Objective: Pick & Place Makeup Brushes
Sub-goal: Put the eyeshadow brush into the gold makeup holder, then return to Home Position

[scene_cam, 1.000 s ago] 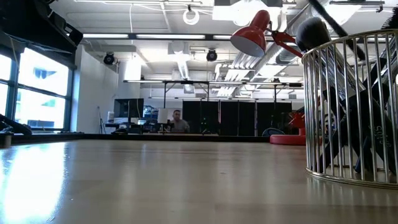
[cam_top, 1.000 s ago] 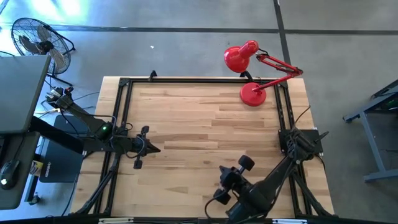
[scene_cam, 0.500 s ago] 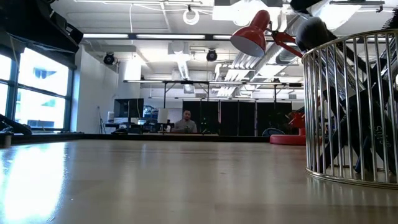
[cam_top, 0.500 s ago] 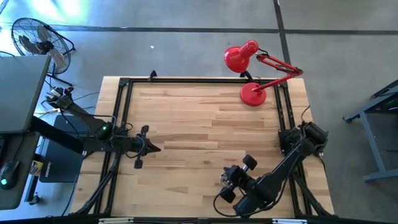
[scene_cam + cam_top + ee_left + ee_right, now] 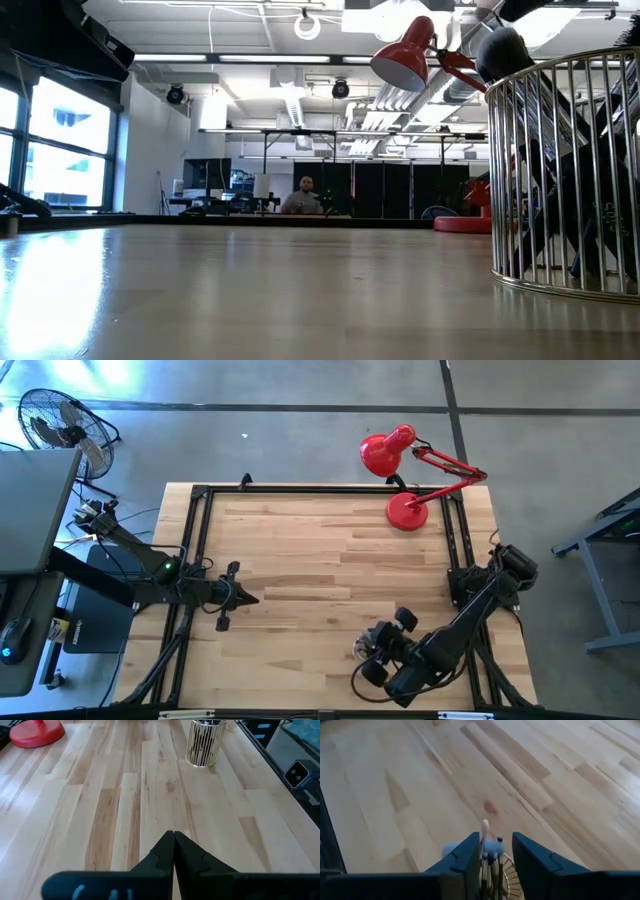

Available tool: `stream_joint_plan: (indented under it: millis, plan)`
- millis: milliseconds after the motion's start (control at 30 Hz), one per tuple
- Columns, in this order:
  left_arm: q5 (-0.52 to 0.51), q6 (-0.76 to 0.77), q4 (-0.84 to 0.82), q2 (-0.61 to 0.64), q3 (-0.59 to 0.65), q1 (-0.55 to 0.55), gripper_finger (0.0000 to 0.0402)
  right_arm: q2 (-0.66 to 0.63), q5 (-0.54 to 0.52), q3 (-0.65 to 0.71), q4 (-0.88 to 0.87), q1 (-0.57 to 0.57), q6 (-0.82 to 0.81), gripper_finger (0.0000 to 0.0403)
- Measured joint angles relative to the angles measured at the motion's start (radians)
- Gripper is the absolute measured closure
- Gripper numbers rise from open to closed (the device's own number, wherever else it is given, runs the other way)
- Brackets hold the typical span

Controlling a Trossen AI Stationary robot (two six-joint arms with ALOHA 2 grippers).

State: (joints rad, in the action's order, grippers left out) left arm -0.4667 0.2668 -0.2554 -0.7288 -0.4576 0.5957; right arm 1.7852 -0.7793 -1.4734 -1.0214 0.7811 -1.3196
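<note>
- Right gripper (image 5: 496, 857) sits over the wire cup (image 5: 204, 744) near the table's (image 5: 330, 550) front right; fingers apart, holding nothing.
- Brushes (image 5: 487, 851) stand upright in the cup, tips between the fingers.
- Left gripper (image 5: 173, 851) pinched closed, empty, parked at the left edge.
- Red lamp (image 5: 405, 470) at back right.
</note>
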Motion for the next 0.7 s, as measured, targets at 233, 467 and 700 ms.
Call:
stream_joint_plan:
  millis: [233,467,700]
  plan:
    - [0.0,0.0,0.027,0.0,0.0,0.0,0.0401,-0.041,0.007,0.0,-0.021,0.0,0.129,0.028]
    - [-0.085,0.043,0.029,0.0,0.0,0.0,0.0401,-0.109,0.012,0.0,-0.117,-0.038,0.219,0.0305]
    - [-0.126,0.053,0.029,0.0,0.0,0.0,0.0401,-0.112,0.123,0.001,-0.202,-0.176,0.272,0.0393]
